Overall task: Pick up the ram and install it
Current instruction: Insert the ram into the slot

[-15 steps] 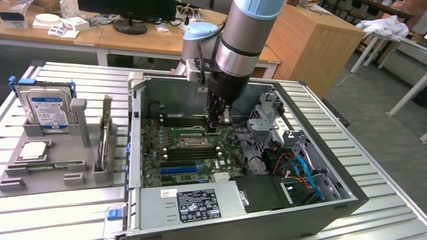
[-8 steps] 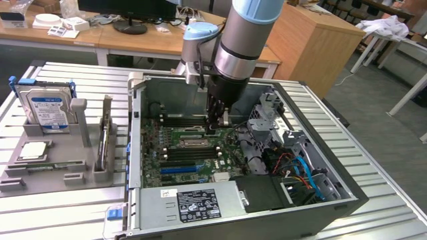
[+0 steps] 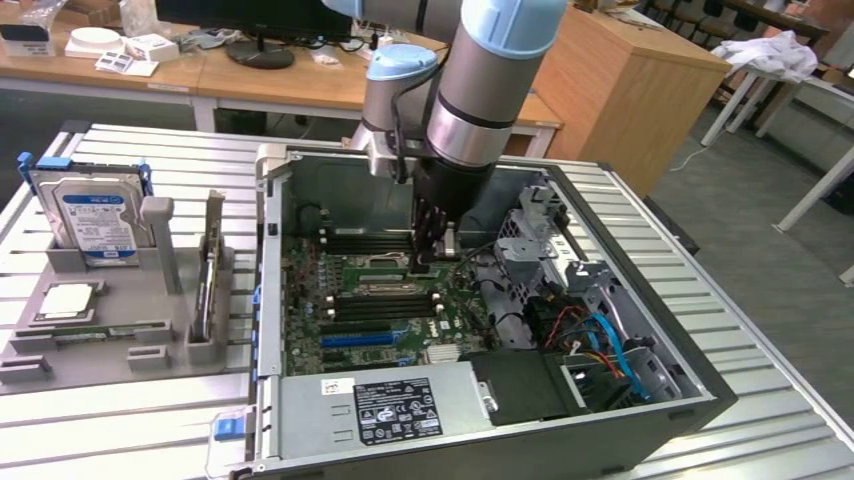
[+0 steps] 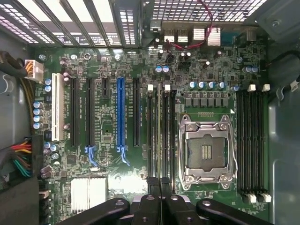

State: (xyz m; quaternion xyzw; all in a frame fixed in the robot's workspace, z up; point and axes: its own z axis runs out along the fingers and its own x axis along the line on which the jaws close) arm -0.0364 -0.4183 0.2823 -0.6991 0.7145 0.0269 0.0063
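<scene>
Grey fixture (image 3: 94, 350) carrying the hard drive (image 3: 94, 215) stands well apart from the empty processor socket (image 4: 205, 150), outside the case on the exterior view's left. Nearer the socket, your gripper (image 4: 160, 187) is clamped tight on the ram (image 4: 159, 131), which appears edge-on along the memory slots (image 4: 150, 136) just beside the socket. I cannot tell whether it is seated.

Risk: if the stick is tilted or off the slot line, pressing could jam it against a slot wall or make it slip in the narrow grip. A sideways slide would threaten the socket's exposed contacts. Past the socket lies a second slot bank (image 4: 251, 140).
</scene>
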